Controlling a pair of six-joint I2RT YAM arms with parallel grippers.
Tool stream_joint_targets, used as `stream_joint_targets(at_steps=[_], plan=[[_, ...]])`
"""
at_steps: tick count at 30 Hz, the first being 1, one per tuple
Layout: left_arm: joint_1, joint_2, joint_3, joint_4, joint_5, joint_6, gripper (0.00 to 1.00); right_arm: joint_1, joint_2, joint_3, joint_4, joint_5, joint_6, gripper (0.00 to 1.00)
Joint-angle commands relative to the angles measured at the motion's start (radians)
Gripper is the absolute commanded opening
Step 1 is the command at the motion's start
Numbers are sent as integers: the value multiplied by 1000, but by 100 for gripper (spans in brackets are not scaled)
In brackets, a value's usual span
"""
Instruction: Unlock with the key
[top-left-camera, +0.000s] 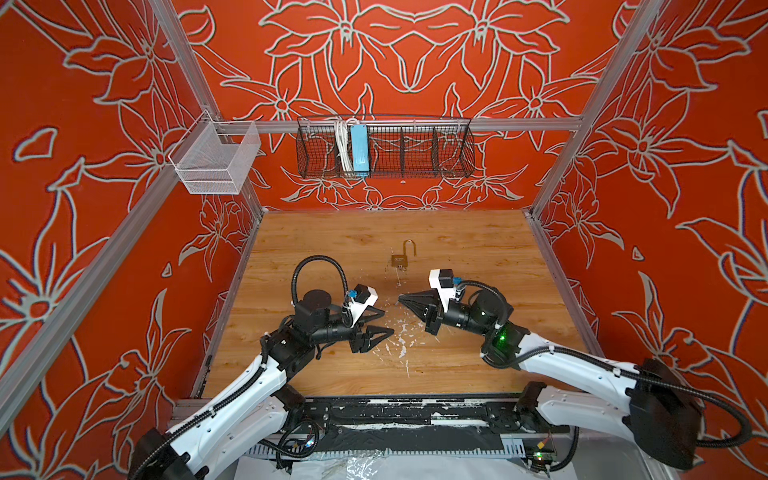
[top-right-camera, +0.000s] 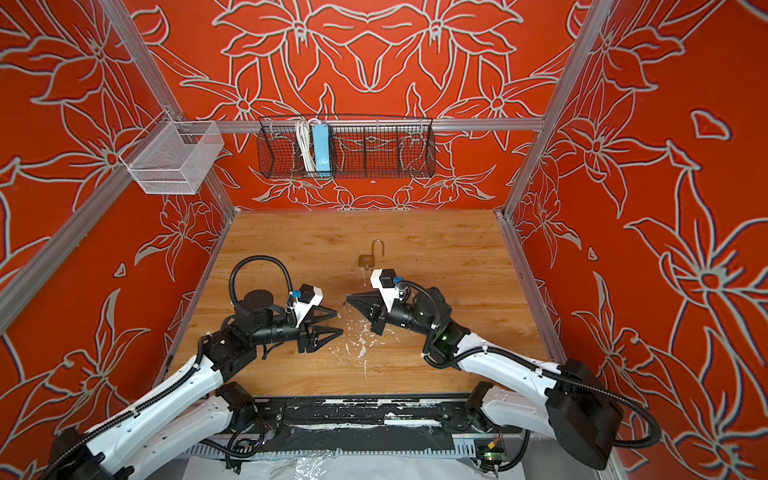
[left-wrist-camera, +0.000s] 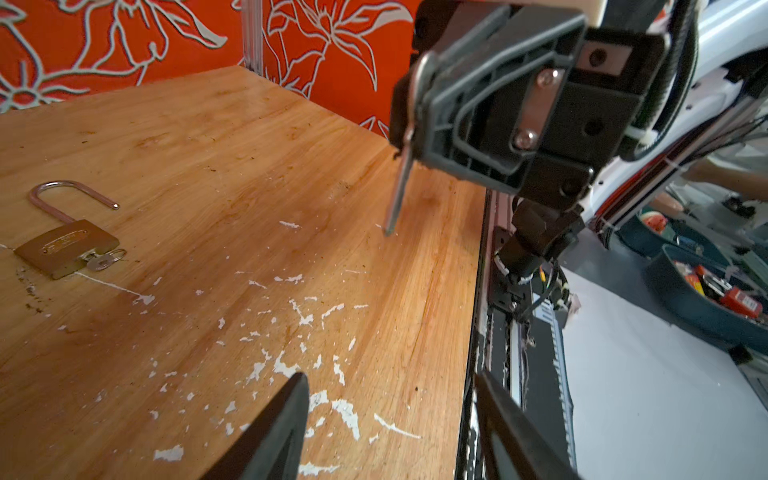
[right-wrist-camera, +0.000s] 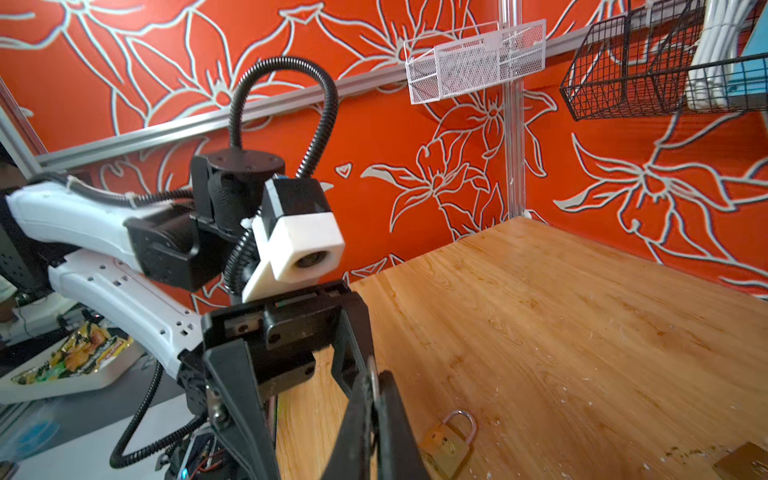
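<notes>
Padlock is lying shackle-open: likely rigid, slick brass, best gripped across its body. Near it, left end effector is gaping empty; right end effector is pinching a key.

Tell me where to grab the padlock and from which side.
Grip the brass body of the padlock across its two short sides, probably from above: it lies flat on the table, open shackle at one long edge, key at the other.
</notes>
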Motion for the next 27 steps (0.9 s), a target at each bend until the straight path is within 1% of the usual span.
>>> stream_joint_targets(at_steps=[1, 4, 7, 11, 15, 21, 23, 26, 27], plan=[[4, -13, -1, 266, 9, -106, 61, 1, 26, -6, 171, -21, 92, 0], [4, -37, -47, 384, -25, -123, 57, 1, 40, -16, 224, -35, 112, 0], [4, -55, -61, 415, -46, -112, 55, 1, 47, -16, 234, -40, 125, 0], [4, -41, -35, 372, -35, -97, 49, 0, 52, -10, 238, -55, 129, 0], [4, -35, -49, 435, -43, -111, 49, 3, 63, -3, 243, -75, 140, 0], [4, -27, -28, 450, -23, -105, 49, 5, 74, -4, 248, -91, 152, 0], [4, -24, -16, 432, -23, -98, 48, 5, 74, -4, 250, -90, 153, 0], [4, -19, -12, 432, -15, -92, 44, 5, 72, -4, 250, -85, 153, 0], [4, -19, -11, 437, -8, -91, 41, 5, 72, -4, 250, -85, 153, 0]])
